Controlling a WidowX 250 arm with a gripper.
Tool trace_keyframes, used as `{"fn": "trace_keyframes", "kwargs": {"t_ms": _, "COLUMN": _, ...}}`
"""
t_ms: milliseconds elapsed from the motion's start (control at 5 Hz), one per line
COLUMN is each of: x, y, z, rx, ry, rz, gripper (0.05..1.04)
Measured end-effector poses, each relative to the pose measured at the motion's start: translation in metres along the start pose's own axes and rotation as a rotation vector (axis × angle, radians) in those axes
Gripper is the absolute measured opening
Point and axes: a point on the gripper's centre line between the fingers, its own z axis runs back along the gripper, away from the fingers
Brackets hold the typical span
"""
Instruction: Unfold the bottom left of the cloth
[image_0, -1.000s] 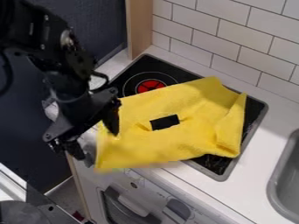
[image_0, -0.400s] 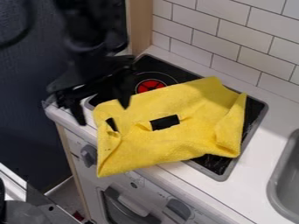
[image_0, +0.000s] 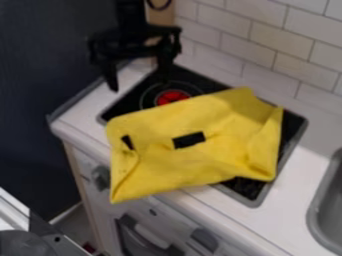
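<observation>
Claw (image_0: 139, 82) open & empty, jaws spread, hangs above the rear L of the stove, apart from the yellow cloth (image_0: 160, 172) — prob. up there to leave the fabric lying free.

Nearest the camera, the cloth's bottom L corner droops past the worktop (image_0: 294, 212) edge, over the appliance front (image_0: 143, 205) w/ its L knob (image_0: 101, 176) beside it; w/ nothing beneath, that tip hangs by its own weight. Corner looks mostly out, though a crease along the L side suggests the unfolding isn't quite flat — job nearly done, at a guess. Next move, if any: a light tug outwards; too hard & the whole cloth could slide off the front.

Mid-frame, the cloth lies across the stove (image_0: 109, 114), which bears most of it, R side folded in, dark patch (image_0: 189, 140) nr. ctr. Behind: red burner mark (image_0: 172, 97), then tiled wall (image_0: 247, 25) in bkgd.
</observation>
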Motion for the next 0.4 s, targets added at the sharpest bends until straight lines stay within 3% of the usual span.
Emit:
{"fn": "trace_keyframes", "kwargs": {"t_ms": 200, "x": 0.021, "y": -0.003, "z": -0.005, "rx": 0.028, "ry": 0.016, "rz": -0.031, "gripper": 1.001}}
{"fn": "trace_keyframes", "kwargs": {"t_ms": 400, "x": 0.042, "y": -0.003, "z": -0.01, "rx": 0.025, "ry": 0.012, "rz": -0.03, "gripper": 1.001}}
